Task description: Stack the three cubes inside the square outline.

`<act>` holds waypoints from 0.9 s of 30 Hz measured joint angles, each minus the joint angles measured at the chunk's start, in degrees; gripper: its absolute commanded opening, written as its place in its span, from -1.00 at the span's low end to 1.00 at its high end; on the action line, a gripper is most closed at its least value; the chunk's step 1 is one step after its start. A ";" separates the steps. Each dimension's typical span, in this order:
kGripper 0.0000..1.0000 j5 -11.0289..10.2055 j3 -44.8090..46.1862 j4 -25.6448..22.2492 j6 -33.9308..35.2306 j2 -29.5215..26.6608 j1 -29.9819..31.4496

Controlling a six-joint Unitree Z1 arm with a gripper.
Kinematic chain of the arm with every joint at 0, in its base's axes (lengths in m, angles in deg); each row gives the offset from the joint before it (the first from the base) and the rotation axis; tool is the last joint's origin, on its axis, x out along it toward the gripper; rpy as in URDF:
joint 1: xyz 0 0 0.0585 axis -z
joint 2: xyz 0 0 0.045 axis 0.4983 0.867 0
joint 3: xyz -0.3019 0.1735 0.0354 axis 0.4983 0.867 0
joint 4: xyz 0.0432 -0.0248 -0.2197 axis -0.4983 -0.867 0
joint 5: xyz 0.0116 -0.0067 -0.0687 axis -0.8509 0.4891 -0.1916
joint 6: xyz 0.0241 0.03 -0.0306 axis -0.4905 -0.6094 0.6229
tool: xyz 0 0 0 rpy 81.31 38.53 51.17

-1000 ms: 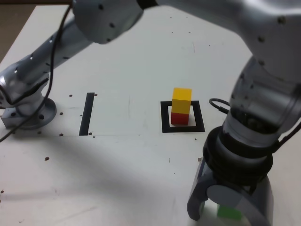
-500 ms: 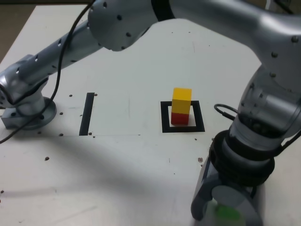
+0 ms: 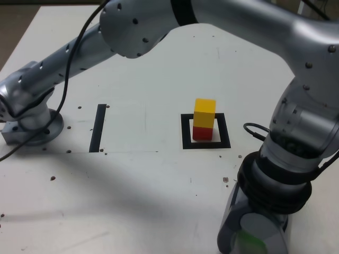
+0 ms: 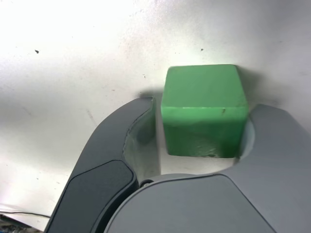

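One cube [image 3: 205,112] sits on another [image 3: 202,133].

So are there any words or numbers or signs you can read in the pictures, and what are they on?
None: I see no words, numbers, labels or brands on the green cube, the yellow cube or the red cube.
The table has a black square outline and a black stripe, without letters.

Wears smooth silver-grey along the arm [image 3: 238,24]; carries dark round screws [image 3: 135,21] and a black band [image 3: 184,11]; trails a thin black cable [image 3: 68,87]; has a round grey base [image 3: 45,132]; shows thick black rings [image 3: 251,193] near the darker grey tool [image 4: 209,104], curved and finely seamed.
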 measured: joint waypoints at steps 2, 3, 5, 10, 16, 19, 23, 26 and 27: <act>-0.58 0.07 0.06 0.00 0.00 0.00 0.00; -0.58 0.07 0.09 0.00 0.00 -0.01 0.00; -0.58 0.07 0.14 -0.13 0.01 -0.05 0.00; -0.58 -0.59 1.07 -1.21 0.08 -1.58 -0.05; -0.58 -1.96 7.16 -3.38 -0.03 -7.79 -1.59; -0.57 -3.51 11.74 -3.76 -0.10 -12.10 -2.68; -0.57 -5.22 16.71 -4.25 -0.13 -17.59 -4.79; -0.57 -6.40 20.49 -4.37 -0.51 -21.61 -7.14; -0.57 -6.83 21.84 -4.38 -0.78 -22.98 -8.02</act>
